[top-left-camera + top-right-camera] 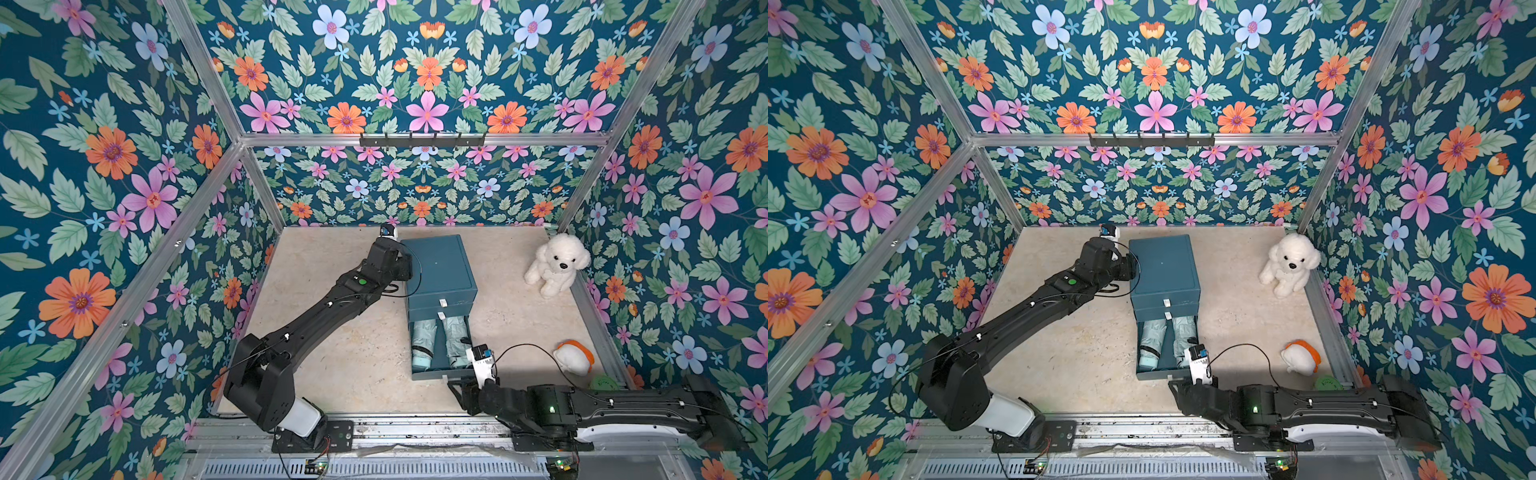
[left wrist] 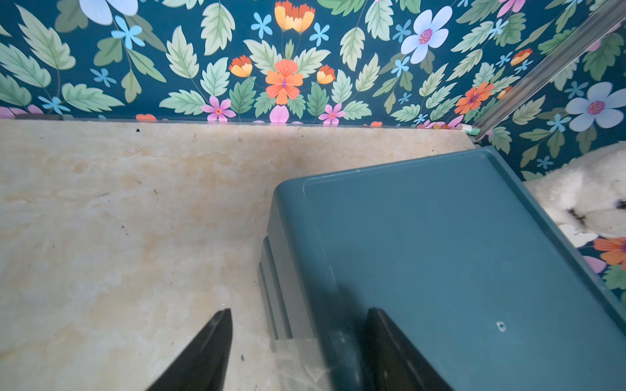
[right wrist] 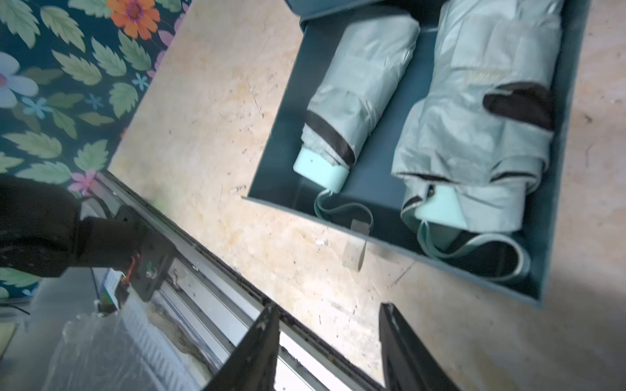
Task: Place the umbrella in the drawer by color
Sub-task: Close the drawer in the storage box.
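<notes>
Right pincer (image 3: 330,306) parted, empty; left pincer (image 2: 298,309) parted; open bottom drawer (image 3: 376,176) holds two mint umbrellas (image 3: 366,78).

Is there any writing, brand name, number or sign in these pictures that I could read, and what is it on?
No text here can be read.
Faint yellowish print on the looser pale green umbrella in the open drawer: too blurred to read.
Blue drawer cabinet and white plush dog: no lettering visible.

Left gripper (image 2: 299,309) jaws apart; right gripper (image 3: 330,306) jaws apart; both empty.
</notes>
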Tool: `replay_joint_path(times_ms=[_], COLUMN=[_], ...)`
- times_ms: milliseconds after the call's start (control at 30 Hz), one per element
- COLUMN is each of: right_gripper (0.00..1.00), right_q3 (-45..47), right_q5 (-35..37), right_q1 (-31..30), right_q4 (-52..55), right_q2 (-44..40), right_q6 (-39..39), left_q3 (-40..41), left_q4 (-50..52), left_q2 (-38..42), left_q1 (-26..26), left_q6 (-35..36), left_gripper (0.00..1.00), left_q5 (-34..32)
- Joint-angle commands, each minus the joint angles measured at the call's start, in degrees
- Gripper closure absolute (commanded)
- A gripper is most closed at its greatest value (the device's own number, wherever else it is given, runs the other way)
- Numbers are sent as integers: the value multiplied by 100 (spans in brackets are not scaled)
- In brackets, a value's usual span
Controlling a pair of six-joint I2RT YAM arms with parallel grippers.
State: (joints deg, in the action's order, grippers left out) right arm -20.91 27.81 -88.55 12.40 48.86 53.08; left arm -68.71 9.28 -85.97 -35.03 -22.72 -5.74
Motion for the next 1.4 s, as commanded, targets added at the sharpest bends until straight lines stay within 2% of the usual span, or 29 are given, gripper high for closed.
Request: replay_joint_path(times_ms=[0, 100, 200, 400, 633, 967, 1033, 1367], right_gripper=[46, 42, 36, 36, 36, 44, 44, 43], right_q3=[177, 347, 289, 219, 27, -509, -673, -1200], right_q5=[576, 752, 858, 479, 236, 996, 958, 1278], right_q1=[-153, -140, -19, 772, 1279, 1755, 1845, 1941], right_q4=[-609, -1198, -1706, -2780, -3923, -6091, -6485, -7421], right_q2=[364, 772, 1191, 2067, 2822, 4771, 5107, 5973], right_q6=[379, 320, -78, -918, -1920, -3268, -3494, -4044], left_q3=[143, 188, 200, 182, 195, 235, 240, 253], left_q4=[534, 373, 338, 517, 672, 740, 778, 804], left_q2=[10, -48, -117, -281, -253, -131, -114, -112], left_q1=[233, 312, 313, 314, 312, 304, 304, 304], left_q6=[-150, -133, -25, 240, 439, 684, 724, 882], left_gripper=[32, 33, 35, 43, 48, 55, 56, 56], left_q5=[400, 619, 777, 758, 677, 713, 698, 965])
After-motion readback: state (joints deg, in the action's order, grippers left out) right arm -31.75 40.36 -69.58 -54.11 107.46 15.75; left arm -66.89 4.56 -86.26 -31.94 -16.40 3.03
